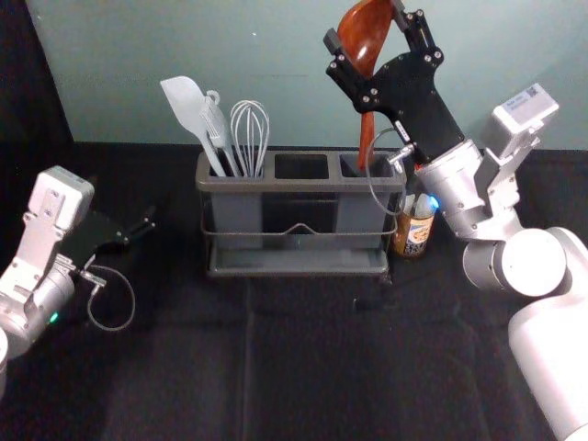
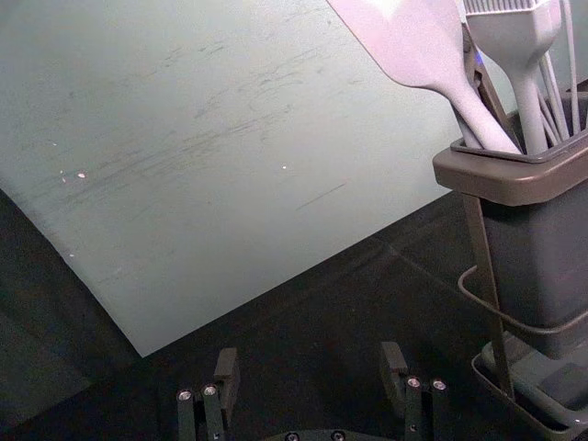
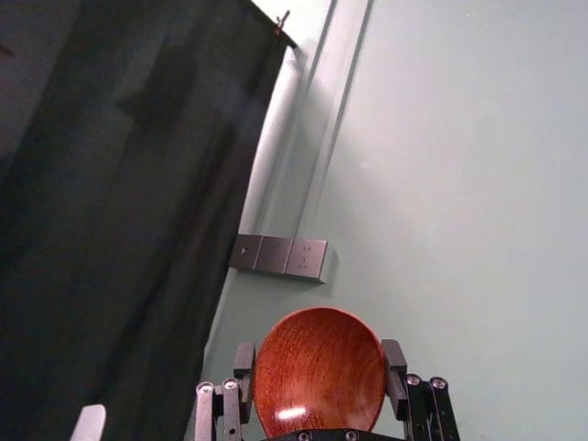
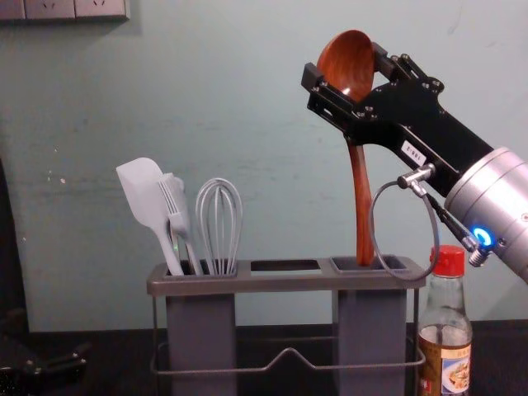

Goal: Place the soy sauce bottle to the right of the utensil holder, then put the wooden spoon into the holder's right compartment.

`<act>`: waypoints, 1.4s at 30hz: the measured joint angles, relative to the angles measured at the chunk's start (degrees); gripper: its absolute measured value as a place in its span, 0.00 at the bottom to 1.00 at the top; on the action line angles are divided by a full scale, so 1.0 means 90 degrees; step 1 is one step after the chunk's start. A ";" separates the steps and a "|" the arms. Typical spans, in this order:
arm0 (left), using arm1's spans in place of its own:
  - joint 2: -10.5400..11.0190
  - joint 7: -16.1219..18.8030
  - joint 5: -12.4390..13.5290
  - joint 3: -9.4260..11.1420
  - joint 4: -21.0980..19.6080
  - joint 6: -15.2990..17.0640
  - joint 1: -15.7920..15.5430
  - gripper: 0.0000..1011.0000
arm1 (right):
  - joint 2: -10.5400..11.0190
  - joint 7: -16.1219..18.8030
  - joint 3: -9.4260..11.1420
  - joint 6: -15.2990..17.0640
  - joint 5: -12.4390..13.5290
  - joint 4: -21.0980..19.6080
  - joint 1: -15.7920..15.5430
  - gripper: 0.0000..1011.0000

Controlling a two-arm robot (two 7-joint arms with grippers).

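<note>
The right gripper (image 1: 366,26) pinches the wooden spoon (image 4: 360,194) by its bowl over the holder's (image 1: 301,185) right slot (image 1: 380,166). The chest view shows the red-capped bottle (image 4: 445,359) just right; the left gripper (image 1: 149,220), far left, is wide open, empty.

Labels (image 4: 456,373) show, but no text is readable.

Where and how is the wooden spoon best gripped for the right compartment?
Probably by the bowl, from the right, with the right pincer across both side edges, as it is now. The bowl is broad and uppermost; the slim handle hangs below, ungripped, so it can enter first.
</note>
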 joint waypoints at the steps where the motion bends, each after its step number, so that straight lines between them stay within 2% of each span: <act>1: 0.0000 0.0000 0.0000 0.0000 0.0000 0.0000 0.0000 0.99 | -0.0007 0.0002 0.0004 -0.0018 -0.0002 0.0034 0.0019 0.83; 9: 0.0000 0.0000 0.0000 0.0000 0.0000 0.0000 0.0000 0.99 | -0.0108 0.0064 0.0017 -0.0189 -0.0027 0.0519 0.0219 0.83; 17: 0.0000 0.0000 0.0000 0.0000 0.0000 0.0000 0.0000 0.99 | -0.0167 0.0092 0.0043 -0.0241 -0.0045 0.0785 0.0216 0.83; 42: 0.0000 0.0000 0.0000 0.0000 0.0000 0.0000 0.0000 0.99 | -0.0139 0.0090 0.0061 -0.0172 -0.0090 0.0828 -0.0263 0.83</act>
